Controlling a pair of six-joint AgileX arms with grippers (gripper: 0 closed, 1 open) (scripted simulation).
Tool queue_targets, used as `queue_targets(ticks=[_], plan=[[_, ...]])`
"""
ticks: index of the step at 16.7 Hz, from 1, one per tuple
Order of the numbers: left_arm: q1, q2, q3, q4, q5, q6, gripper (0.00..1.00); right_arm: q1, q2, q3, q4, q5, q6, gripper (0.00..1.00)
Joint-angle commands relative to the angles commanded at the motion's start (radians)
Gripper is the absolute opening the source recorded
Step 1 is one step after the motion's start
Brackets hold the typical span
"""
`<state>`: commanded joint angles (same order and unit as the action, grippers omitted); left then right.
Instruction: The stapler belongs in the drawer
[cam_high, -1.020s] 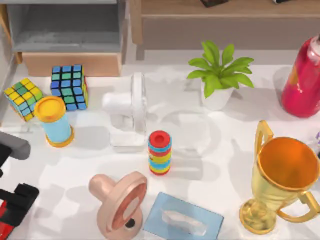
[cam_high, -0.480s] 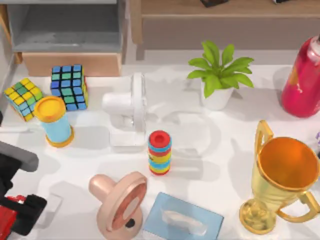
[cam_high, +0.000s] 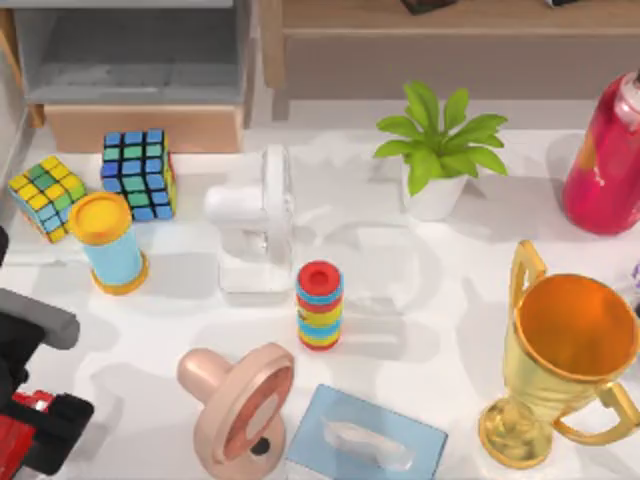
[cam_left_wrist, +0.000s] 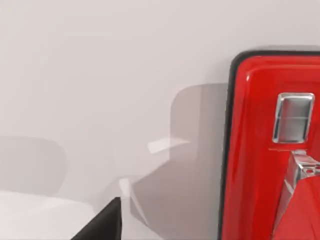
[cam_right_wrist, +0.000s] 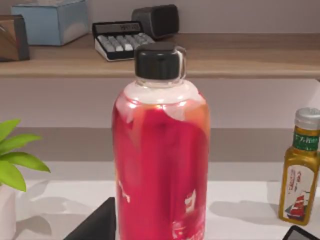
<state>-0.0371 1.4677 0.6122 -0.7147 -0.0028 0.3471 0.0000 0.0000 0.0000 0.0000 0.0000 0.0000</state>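
The red stapler lies on the white table at the front left corner, partly under my left arm. My left gripper hangs low right over it. In the left wrist view the stapler is very close, flat on the table, with its metal plate showing, and one dark fingertip stands well off to its side, so the jaws look open. The drawer stands pulled out at the back left, with a tan front and a grey inside. My right gripper is parked, open, facing the pink-red bottle.
Two colour cubes and a blue-and-yellow cylinder stand between the stapler and the drawer. A white fan, ring stack, pink disc, blue tray, plant, gold trophy and bottle fill the rest.
My left gripper has shifted right and down over the stapler, and more of the red body now shows beside it. Nothing else has moved.
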Motion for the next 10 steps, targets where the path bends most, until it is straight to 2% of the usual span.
queue_targets(ticks=[10], plan=[[0.000,0.000,0.000,0.000,0.000,0.000,0.10,0.000,0.000,0.000,0.000,0.000,0.000,1.00]])
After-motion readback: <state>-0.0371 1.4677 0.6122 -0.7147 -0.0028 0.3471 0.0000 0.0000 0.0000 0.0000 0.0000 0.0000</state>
